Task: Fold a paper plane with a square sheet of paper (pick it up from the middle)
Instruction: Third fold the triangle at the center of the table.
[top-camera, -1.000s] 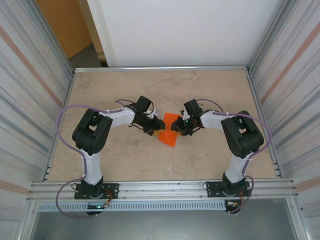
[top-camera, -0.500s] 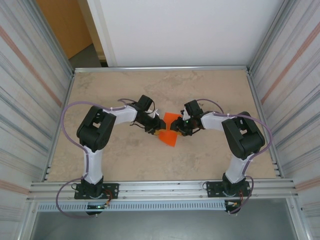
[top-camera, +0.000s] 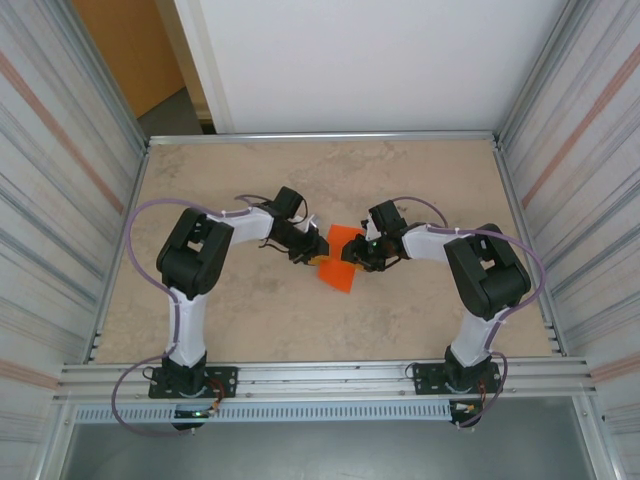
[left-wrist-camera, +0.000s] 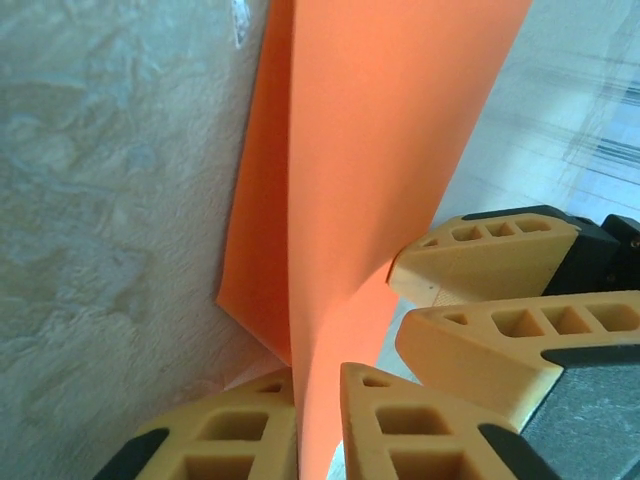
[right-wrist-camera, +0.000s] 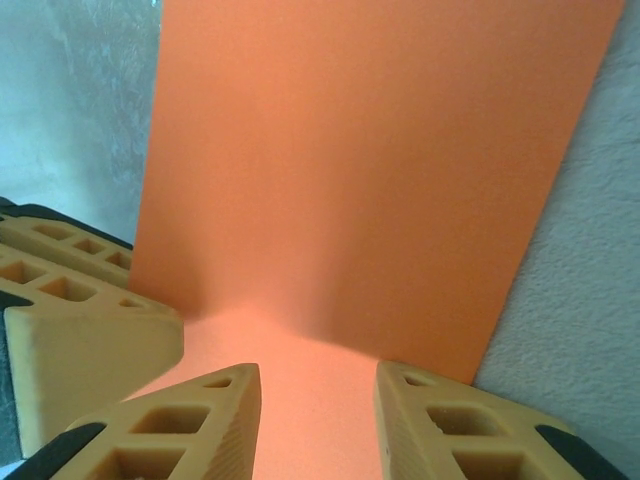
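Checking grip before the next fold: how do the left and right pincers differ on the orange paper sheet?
The left pincer has jaws almost together, pinching the orange paper sheet; the right pincer has jaws well apart, with the sheet lying in the gap. The left pincer reaches in from the left, the right pincer from the right. Both meet at one sheet.

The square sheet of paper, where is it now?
In the top view, the square sheet of paper is near the middle of the table, between the left gripper and right gripper.
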